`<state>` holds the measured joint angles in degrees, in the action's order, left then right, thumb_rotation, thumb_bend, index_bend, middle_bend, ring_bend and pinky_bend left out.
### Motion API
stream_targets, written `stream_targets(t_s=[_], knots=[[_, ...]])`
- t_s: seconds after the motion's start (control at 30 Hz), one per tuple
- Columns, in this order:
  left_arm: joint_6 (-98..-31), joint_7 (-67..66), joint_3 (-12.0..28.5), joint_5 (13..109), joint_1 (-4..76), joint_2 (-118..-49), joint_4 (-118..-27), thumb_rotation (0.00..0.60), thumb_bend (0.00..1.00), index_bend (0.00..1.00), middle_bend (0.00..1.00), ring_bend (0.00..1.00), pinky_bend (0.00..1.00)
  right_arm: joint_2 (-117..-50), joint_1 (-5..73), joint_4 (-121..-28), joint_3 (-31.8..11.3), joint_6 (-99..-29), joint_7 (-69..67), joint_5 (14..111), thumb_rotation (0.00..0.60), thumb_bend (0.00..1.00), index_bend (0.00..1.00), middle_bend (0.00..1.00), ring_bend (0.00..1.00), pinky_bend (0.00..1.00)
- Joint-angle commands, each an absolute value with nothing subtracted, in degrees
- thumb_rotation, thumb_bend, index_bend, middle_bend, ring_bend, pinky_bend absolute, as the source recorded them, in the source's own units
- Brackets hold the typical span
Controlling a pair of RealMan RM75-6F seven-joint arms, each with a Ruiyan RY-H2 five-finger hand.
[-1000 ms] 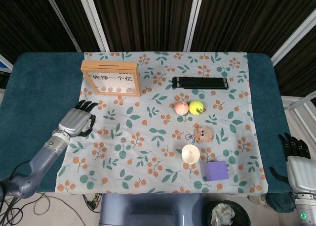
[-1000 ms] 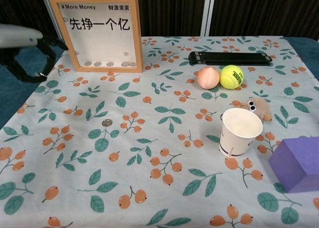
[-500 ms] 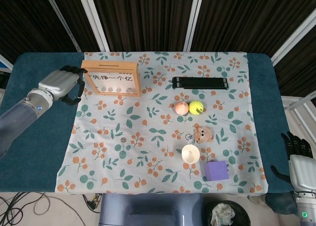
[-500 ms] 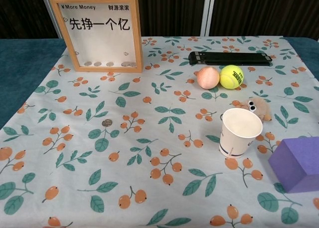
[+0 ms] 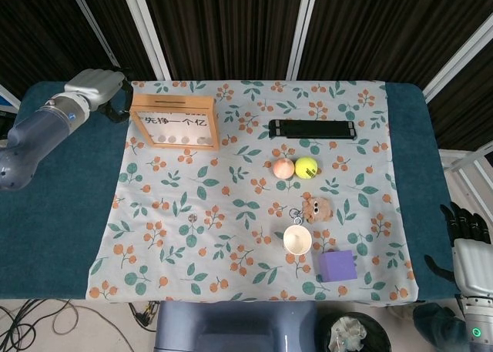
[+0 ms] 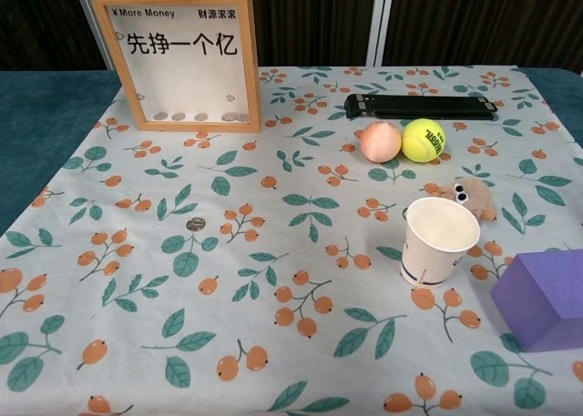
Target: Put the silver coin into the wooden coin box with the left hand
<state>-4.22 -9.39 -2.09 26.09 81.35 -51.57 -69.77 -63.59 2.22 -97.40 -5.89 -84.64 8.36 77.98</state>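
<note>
Since a second ago the left hand (image 5: 98, 85) has swung from the lower left of the head view, near the coin, up to the upper left corner, where it now hangs just beside the left edge of the wooden coin box (image 5: 172, 122), over the blue tabletop (image 5: 54, 206). Its fingers look curled inward; whether anything is between them I cannot tell, and the chest view does not show it at all.

The flowered cloth (image 5: 231, 236) covers most of the tabletop, and the box stands upright at its upper left, with several coins already lying along the bottom behind its pane. The right hand (image 5: 468, 248) rests at the lower right edge of the head view, fingers loosely apart and holding nothing.

The silver coin (image 6: 196, 224) lies flat on the cloth, left of centre in the chest view, well apart from the box and from the hand.

The main risk, as I judge it, is that the hand arrives at the box with nothing to drop. A flat coin on soft cloth is also hard to pinch: fingertips may slide it or bunch the fabric. Working so close to the box could knock it over.
</note>
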Motion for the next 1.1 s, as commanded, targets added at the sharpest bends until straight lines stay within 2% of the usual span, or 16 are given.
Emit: stream_targets(t_s=[0.03,0.4,0.73,1.1], knots=[[-0.60,-5.21,-5.38,27.14,84.70,-57.74,-61.77,0.600,0.56,0.64,0.08,0.00,0.00,-63.75,2.11,-97.14,-6.35,-84.90,8.56,77.06,0.600,0.26,0.02,0.00,0.00,0.00],[5.14,1.57,-6.12,31.68,86.78,-67.09,-46.76,0.600,0.58,0.64,0.08,0.00,0.00,-63.80,2.10,-96.95,-6.77,-85.13,9.02,76.39,0.600,0.26,0.02,0.00,0.00,0.00],[6.14,5.99,-4.32,37.13,86.40,-70.97,-41.20,0.600,0.58,0.65,0.08,0.00,0.00,-63.33,2.24,-96.76,-6.26,-84.84,8.08,77.74,0.600,0.26,0.02,0.00,0.00,0.00],[4.01,7.98,-0.91,42.98,84.87,-75.17,-37.18,0.600,0.58,0.65,0.08,0.00,0.00,-63.07,2.05,-97.52,-6.40,-84.73,8.35,76.73,0.600,0.26,0.02,0.00,0.00,0.00]])
